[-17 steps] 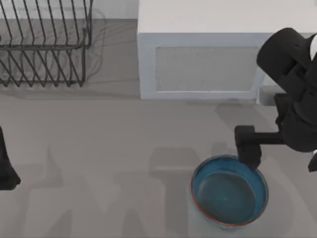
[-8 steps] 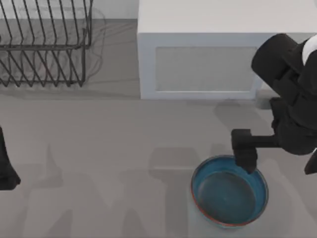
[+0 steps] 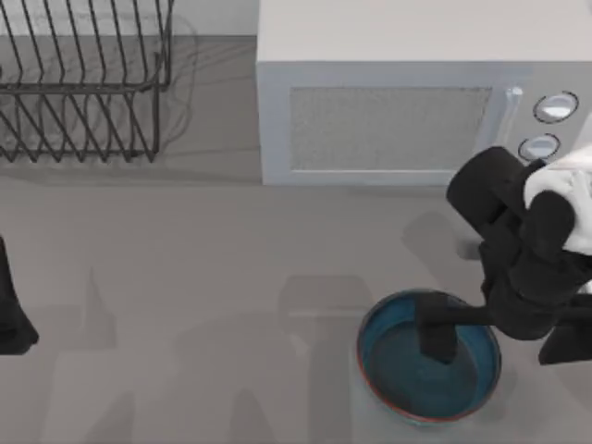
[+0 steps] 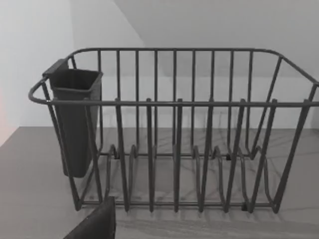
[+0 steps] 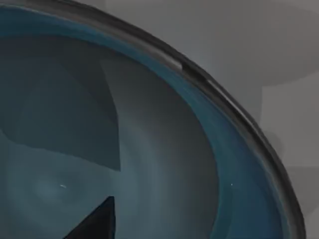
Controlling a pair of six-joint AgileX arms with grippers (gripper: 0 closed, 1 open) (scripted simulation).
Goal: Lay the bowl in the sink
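Top view puts the bowl (image 3: 428, 356) on the table near the front edge, right of centre, below the microwave (image 3: 388, 92). My right gripper (image 3: 437, 338) hangs over its inside; I cannot tell whether it is spread. I judge the glaze slick, rigid and breakable, so I'd pinch the rim. Left arm sits parked at the left edge

A grey table (image 3: 185, 250) runs to a pale wall (image 4: 30, 59). A wire rack (image 3: 83, 83) stands at back left, a white microwave (image 3: 388, 102) at back right.
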